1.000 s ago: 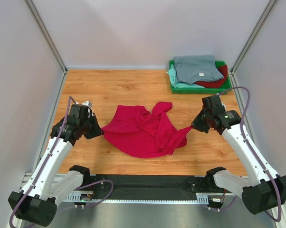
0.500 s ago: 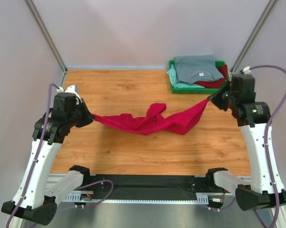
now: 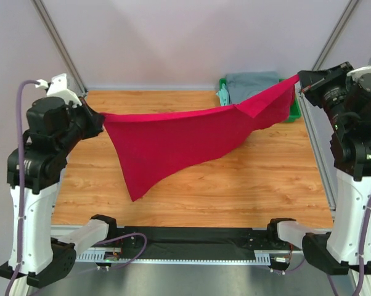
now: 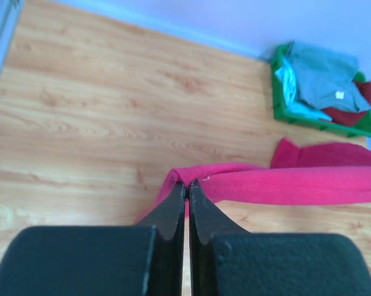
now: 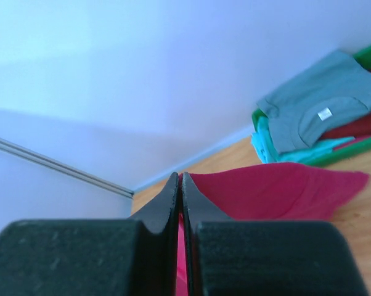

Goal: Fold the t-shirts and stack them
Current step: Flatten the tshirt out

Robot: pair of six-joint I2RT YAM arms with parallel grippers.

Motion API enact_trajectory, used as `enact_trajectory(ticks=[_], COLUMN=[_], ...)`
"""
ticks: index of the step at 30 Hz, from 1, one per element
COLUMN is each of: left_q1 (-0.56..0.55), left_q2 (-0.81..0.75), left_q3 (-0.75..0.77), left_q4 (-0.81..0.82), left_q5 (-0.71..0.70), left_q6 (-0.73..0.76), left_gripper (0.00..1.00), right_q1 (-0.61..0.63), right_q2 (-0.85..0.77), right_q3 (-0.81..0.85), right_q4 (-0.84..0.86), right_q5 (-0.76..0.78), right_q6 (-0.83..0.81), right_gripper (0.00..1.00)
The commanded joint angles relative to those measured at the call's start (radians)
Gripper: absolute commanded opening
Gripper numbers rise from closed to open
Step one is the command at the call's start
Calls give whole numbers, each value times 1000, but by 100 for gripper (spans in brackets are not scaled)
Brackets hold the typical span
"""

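Overhead, a wood-grain table [image 3: 191, 185] fills the floor of a booth closed in by pale lilac walls [image 3: 191, 37], with metal posts slanting up at the back left and back right corners. In the table's far right corner sits a green tray [image 3: 294, 115] of folded t-shirts. A grey-blue t-shirt [image 3: 253, 80] lies on top and a mint-green t-shirt [image 3: 224, 95] pokes out at its left side.

The crimson t-shirt [image 3: 173, 139] hangs above the table, stretched as a long band from the left edge to the far right. Its lower part droops to a point toward the near left. Whether that tip touches the wood I cannot tell.

The left wrist view shows what the top view hides behind the crimson cloth: the whole tray, with a darker red t-shirt [image 4: 346, 116] under the grey-blue one. The right wrist view shows the same pile from high up, against the back wall.

The left arm stands tall at the table's left edge, with the left pincer [image 3: 98, 118] pointing inward. It is clenched on one end of the crimson t-shirt, its black fingers [image 4: 170, 213] meeting on the pinched cloth. The right arm rises upright at the right edge, higher than the left. The right pincer [image 3: 299, 83] points left above the tray and is clamped on the shirt's other end.
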Motion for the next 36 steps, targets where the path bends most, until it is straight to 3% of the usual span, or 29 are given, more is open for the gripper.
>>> enact_trajectory(ticks=[1,10,18,22,29,32,36], left_q1=[4,4,4,4,4,12,67], left_q2=[-57,-281,-309,-222,51,138,270], left_q3=[108,165,174,125,-14,-166,-353], left_q4=[29,175,183,178,209,351,529], left_q5=[-33,41,3,-43,-171,-211,-215], left_q6=[122,185,229,231,248,286,303], left_gripper=[0,0,0,0,0,0,0], right_q1=[-5,-5,-3,-2,-3,3,20], right_q2=[-110,-322,-289,-195,-40,52,183], right_q3=[0,-40,27,-34,-356,-552,-675], right_q4=[188,385,437,490,697,800,932], right_q5=[16,27,-13,-131,-206,-246,-242], right_q6=[-13,-44,-18,48,100,108,51], right_gripper=[0,0,0,0,0,0,0])
